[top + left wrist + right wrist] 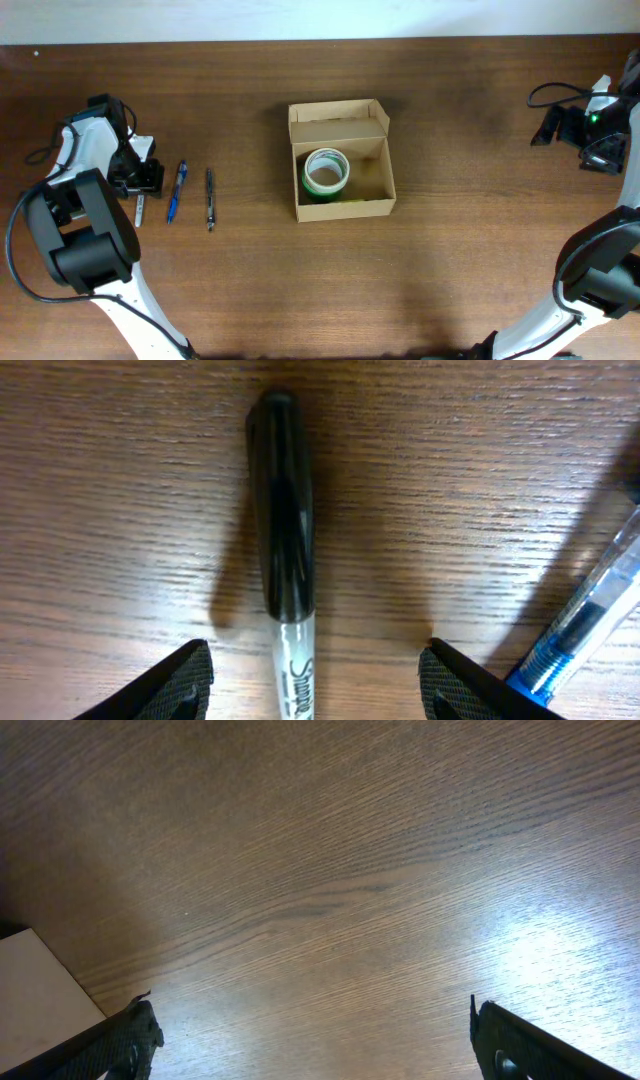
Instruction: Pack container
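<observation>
The container (345,208), a tan cardboard box, stands open at the table's centre with its lid flap (338,124) tilted back. A green tape roll (326,172) lies inside it. At the far left, my left gripper (140,183) hangs low over a black-capped Sharpie marker (139,209). In the left wrist view the marker (283,530) lies between the open fingers of that gripper (316,660), with a gap on each side. My right gripper (548,125) is at the far right; in its wrist view it (310,1015) is wide open over bare wood.
A blue pen (176,190) and a dark pen (210,198) lie side by side just right of the marker. The blue pen (585,625) is close outside the right finger. A pale flat surface (40,995) shows at the right wrist view's lower left.
</observation>
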Controlling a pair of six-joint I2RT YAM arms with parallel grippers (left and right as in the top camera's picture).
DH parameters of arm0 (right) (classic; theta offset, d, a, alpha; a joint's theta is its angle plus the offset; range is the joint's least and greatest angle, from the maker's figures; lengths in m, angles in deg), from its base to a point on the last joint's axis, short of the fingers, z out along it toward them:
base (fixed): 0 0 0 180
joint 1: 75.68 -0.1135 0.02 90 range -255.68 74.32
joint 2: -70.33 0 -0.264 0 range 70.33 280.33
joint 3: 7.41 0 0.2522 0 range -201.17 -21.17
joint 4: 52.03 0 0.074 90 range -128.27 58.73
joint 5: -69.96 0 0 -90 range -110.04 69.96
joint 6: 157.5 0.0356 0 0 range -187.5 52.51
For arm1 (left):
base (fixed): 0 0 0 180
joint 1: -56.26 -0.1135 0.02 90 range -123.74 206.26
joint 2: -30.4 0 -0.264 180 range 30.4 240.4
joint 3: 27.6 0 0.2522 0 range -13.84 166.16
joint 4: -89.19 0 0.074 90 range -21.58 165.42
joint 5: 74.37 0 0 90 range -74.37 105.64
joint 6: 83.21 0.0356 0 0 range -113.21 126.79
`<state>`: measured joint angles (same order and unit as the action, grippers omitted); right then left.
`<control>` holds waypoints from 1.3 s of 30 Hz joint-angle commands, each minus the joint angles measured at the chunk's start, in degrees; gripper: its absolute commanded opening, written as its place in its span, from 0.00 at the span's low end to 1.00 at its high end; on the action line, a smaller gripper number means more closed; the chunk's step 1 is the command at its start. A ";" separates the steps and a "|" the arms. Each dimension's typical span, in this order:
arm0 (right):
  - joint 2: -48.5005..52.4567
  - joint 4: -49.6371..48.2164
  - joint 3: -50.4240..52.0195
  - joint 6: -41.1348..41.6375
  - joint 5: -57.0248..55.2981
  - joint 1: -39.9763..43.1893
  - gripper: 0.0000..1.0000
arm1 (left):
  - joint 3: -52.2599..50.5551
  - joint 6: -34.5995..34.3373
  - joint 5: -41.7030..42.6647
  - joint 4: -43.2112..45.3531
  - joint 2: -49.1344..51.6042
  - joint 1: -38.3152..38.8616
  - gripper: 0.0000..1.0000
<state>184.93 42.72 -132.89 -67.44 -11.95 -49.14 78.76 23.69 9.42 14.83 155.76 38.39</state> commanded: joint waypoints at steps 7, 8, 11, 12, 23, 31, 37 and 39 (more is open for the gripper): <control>0.00 0.02 -0.17 0.46 0.74 -0.28 0.99 | 0.02 -0.98 1.05 -0.52 5.18 -0.28 0.57; 0.00 0.02 -0.17 0.46 0.74 -0.28 0.99 | 0.02 -1.07 1.11 -0.50 5.40 -0.28 0.47; 0.00 0.02 -0.17 0.46 0.74 -0.28 0.99 | 0.07 -1.09 1.07 -0.52 5.40 -0.31 0.02; 0.00 0.02 -0.17 0.46 0.74 -0.28 0.99 | 0.20 -1.25 1.07 -0.74 5.38 -0.31 0.02; 0.00 0.02 -0.17 0.46 0.74 -0.28 0.99 | 19.93 -1.22 9.97 -15.65 5.33 -0.13 0.02; 0.00 0.02 -0.17 0.46 0.74 -0.28 0.99 | 54.27 12.04 18.86 -29.51 2.69 6.86 0.02; 0.00 0.02 -0.17 0.46 0.74 -0.28 0.99 | 67.45 20.37 16.94 -35.04 -1.57 20.11 0.02; 0.00 0.02 -0.17 0.46 0.74 -0.28 0.99 | 67.69 22.53 16.94 -36.02 -3.37 25.46 0.02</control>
<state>184.93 42.72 -132.89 -67.48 -11.92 -49.14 144.33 39.30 25.35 -19.58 156.80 56.82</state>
